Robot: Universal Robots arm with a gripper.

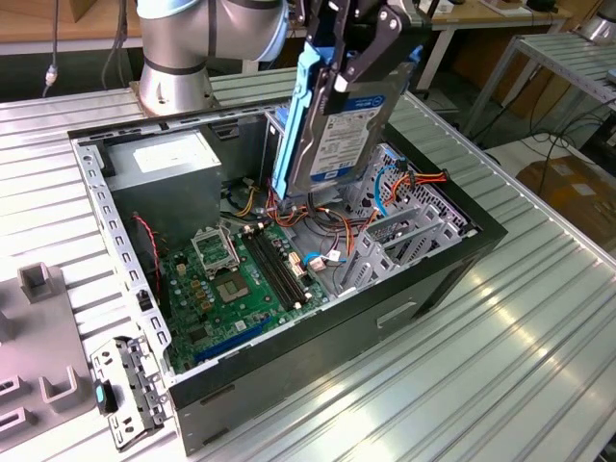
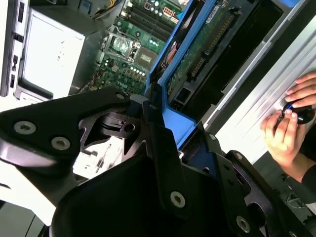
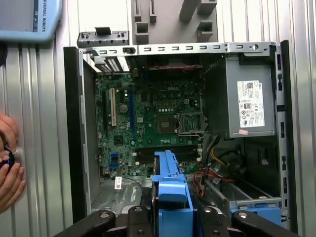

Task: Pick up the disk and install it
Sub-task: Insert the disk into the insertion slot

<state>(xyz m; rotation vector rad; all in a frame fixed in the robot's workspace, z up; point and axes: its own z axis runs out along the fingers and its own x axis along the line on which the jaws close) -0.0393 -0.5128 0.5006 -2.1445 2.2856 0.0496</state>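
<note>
Exterior view's left: power supply [image 1: 164, 168] and motherboard [image 1: 231, 279] in open case [image 1: 318, 356]. Centre: gripper [image 1: 358, 72] clamped on the disk [image 1: 337, 144], held steeply tilted above the case, likely to clear cables [image 1: 322, 223] and drive cage [image 1: 404, 226] further right.

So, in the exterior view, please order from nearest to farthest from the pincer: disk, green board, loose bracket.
1. The disk, held in the pincer.
2. The green board, lower, inside the case.
3. The loose bracket, outside the case, exterior view's left.
</note>
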